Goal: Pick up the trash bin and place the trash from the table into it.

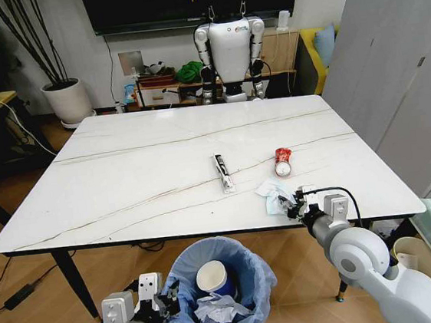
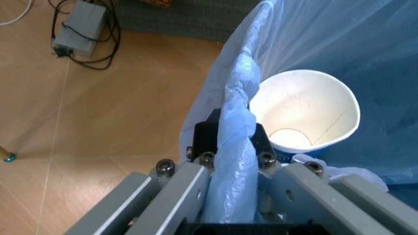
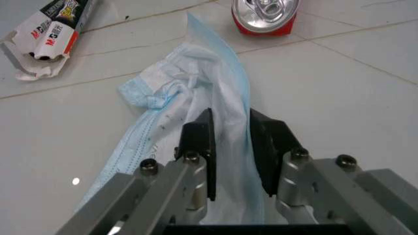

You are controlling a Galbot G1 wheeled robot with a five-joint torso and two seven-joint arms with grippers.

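The big white marble table [image 1: 140, 177] is the largest thing here. Just in front of its near edge, held up off the floor, is the trash bin [image 1: 241, 263] with its crinkly blue bag. Inside it sit a blue-and-white paper cup [image 1: 214, 277] and some crumpled white papers [image 1: 220, 311]. The cup lies tipped, with its open mouth facing up and toward the left gripper.

The left gripper [image 2: 232, 142] is down low beside the bin. Its fingers are pinched tight on the bin's bagged rim, holding the bin.

The right gripper [image 3: 232, 142] is at the near right edge of the table. Its fingers are closing on the pale blue mask [image 3: 189, 93], which lies crumpled on the tabletop. The mask is broad, and it stretches away from the gripper toward the crushed red can [image 1: 283, 162] beyond it.

So the step now looks like picking up the mask. The next move would need a lift clear of the table, then a swing over the bin's open top before letting go.

Left on the table are the can, lying with its silver top toward the near edge, and the black-white stick wrapper [image 1: 223, 172]. The wrapper's long side runs from the near edge toward the far edge.
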